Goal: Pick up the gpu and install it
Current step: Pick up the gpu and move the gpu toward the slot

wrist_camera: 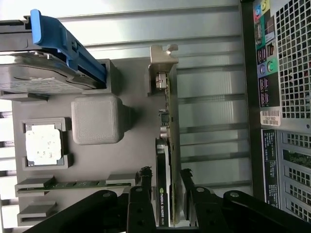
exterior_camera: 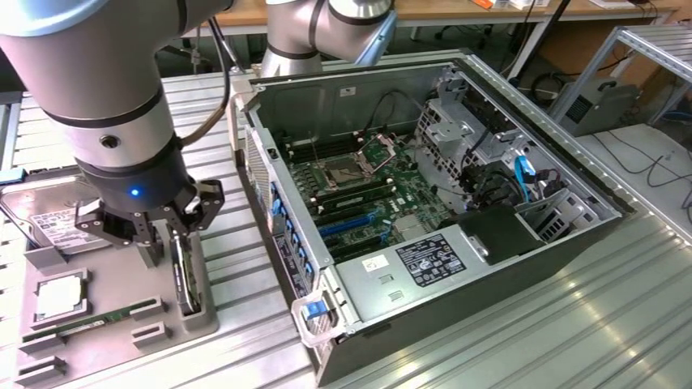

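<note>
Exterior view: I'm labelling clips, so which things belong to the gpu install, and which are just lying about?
Job: gpu, standing on edge in the tray; pincer, around it; computer case, open.
Lying about: hard drive, processor chip, RAM stick.

the gpu (wrist_camera: 167, 145) has a glossy black shroud and bare metal bracket; the tray (wrist_camera: 126, 160) looks like matt grey plastic.

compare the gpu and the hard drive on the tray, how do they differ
The gpu stands on its long edge; the hard drive lies broad face up. The gpu is black with a silver end bracket; the hard drive is silver with a white label. The gripper grips the gpu, not the hard drive. Both sit on the grey tray.
</note>
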Available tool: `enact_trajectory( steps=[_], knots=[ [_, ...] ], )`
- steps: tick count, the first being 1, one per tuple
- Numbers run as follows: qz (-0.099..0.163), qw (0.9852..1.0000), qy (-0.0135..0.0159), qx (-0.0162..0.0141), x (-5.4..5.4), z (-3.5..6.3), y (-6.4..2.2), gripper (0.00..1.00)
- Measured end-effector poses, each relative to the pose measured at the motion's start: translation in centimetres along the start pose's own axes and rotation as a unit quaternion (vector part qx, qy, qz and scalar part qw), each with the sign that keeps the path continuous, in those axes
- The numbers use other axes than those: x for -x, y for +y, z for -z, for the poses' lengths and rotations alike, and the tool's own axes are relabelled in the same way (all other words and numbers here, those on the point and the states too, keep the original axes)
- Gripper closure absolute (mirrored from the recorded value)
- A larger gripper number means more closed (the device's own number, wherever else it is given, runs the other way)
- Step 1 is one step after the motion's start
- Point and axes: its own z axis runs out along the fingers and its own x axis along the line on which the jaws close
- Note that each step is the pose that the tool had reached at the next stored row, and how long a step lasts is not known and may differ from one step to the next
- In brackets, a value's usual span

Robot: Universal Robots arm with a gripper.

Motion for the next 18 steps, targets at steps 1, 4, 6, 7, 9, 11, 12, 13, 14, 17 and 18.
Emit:
enact_trajectory(
  steps=[1, 4, 6, 7, 9, 11, 12, 13, 14, 17, 18],
  knots=[
    [0.000, 1.0000, 0.0001, -0.0001, 0.0, -0.05, -0.05, 0.64],
    [0.000, 1.0000, 0.0006, -0.0008, 0.1, -0.11, -0.23, 0.64],
    [-0.001, 1.0000, 0.0007, -0.0010, 0.2, -0.29, -0.33, 0.64],
    [-0.001, 1.0000, 0.0007, -0.0010, 0.2, -0.38, -0.36, 0.64],
    [-0.001, 1.0000, 0.0007, -0.0011, 0.2, -0.61, -0.41, 0.64],
    [-0.001, 1.0000, 0.0007, -0.0011, 0.2, -0.84, -0.45, 0.64],
    [-0.001, 1.0000, 0.0007, -0.0011, 0.2, -0.95, -0.46, 0.64],
    [-0.001, 1.0000, 0.0007, -0.0010, 0.2, -1.09, -0.48, 0.64],
    [-0.001, 1.0000, 0.0007, -0.0011, 0.2, -1.21, -0.49, 0.64],
    [-0.001, 1.0000, 0.0007, -0.0011, 0.2, -1.84, -0.52, 0.64],
    [-0.001, 1.0000, 0.0007, -0.0011, 0.2, -2.13, -0.54, 0.64]
  ],
)
